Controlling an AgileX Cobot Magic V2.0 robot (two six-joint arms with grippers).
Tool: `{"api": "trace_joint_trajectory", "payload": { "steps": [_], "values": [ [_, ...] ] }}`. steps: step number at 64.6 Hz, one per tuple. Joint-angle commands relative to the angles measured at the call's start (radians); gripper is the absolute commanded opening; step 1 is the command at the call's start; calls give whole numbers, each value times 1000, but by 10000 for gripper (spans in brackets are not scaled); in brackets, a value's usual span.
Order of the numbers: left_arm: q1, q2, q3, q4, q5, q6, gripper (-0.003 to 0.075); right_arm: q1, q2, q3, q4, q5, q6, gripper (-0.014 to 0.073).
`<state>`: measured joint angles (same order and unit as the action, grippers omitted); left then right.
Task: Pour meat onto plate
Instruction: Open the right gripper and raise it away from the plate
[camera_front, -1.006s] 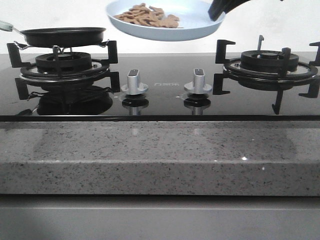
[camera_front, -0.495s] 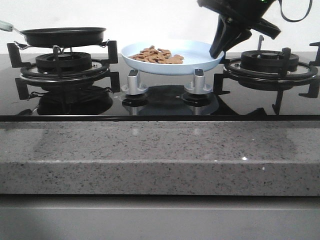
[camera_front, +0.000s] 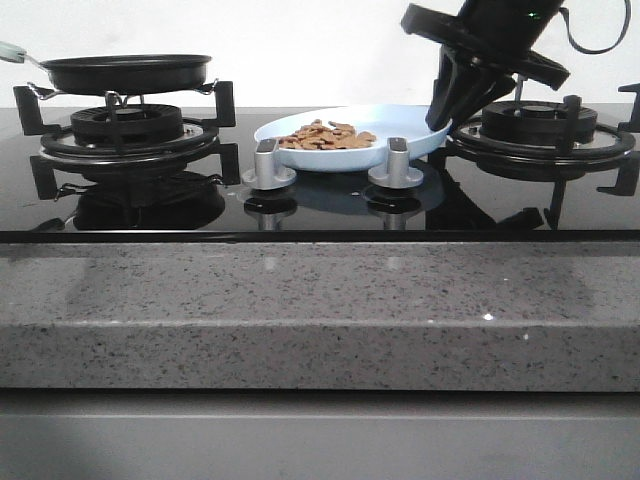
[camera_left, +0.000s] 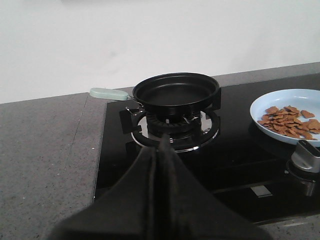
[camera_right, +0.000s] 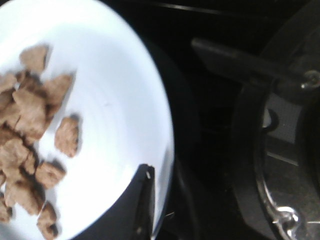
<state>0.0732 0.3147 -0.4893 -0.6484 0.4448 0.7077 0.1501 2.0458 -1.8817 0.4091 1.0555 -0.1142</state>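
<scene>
The pale-blue plate (camera_front: 400, 125) sits low over the black glass hob between the two burners, just behind the knobs. I cannot tell whether it touches the glass. A heap of tan meat (camera_front: 325, 136) chunks lies on its left half. My right gripper (camera_front: 440, 118) is opening at the plate's right rim, with one finger inside the plate (camera_right: 115, 100) beside the meat (camera_right: 30, 130). My left gripper (camera_left: 162, 142) is shut on nothing and hangs short of the left burner. From there the plate (camera_left: 280, 100) and its meat (camera_left: 287, 122) show off to one side.
An empty black frying pan (camera_front: 125, 72) with a pale handle (camera_left: 109, 93) stands on the left burner. The right burner grate (camera_front: 540, 135) is close beside the plate's right rim. Two silver knobs (camera_front: 268, 165) stand just in front of the plate. A grey stone counter edge (camera_front: 320, 310) runs along the front.
My right gripper has lowered the plate with the meat from high above the hob down to just behind the knobs. The pan has not moved.
</scene>
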Motion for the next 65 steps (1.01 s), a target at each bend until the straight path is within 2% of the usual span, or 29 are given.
{"api": "trace_joint_trajectory", "payload": {
  "steps": [1, 17, 28, 34, 40, 55, 65],
  "values": [
    [-7, 6, -27, -28, -74, -9, -20, -2, -61, -32, 19, -4, -15, 188],
    [-7, 6, -27, -28, -74, -9, -20, -2, -72, -106, 16, 30, -15, 188],
    [-7, 6, -27, -28, -74, -9, -20, -2, -74, -221, 16, 130, 8, 174],
    [-7, 6, -27, -32, -74, -9, -20, -2, -74, -266, 14, 163, 14, 83],
    [-7, 6, -27, -45, -74, -9, -20, -2, -74, -301, 14, 207, 14, -74],
    [-7, 6, -27, -45, -74, -9, -20, -2, -76, -309, 14, 248, 14, -60],
    [-7, 6, -27, -45, -74, -9, -20, 1, -139, -293, 12, 203, -32, -60]
  ]
}}
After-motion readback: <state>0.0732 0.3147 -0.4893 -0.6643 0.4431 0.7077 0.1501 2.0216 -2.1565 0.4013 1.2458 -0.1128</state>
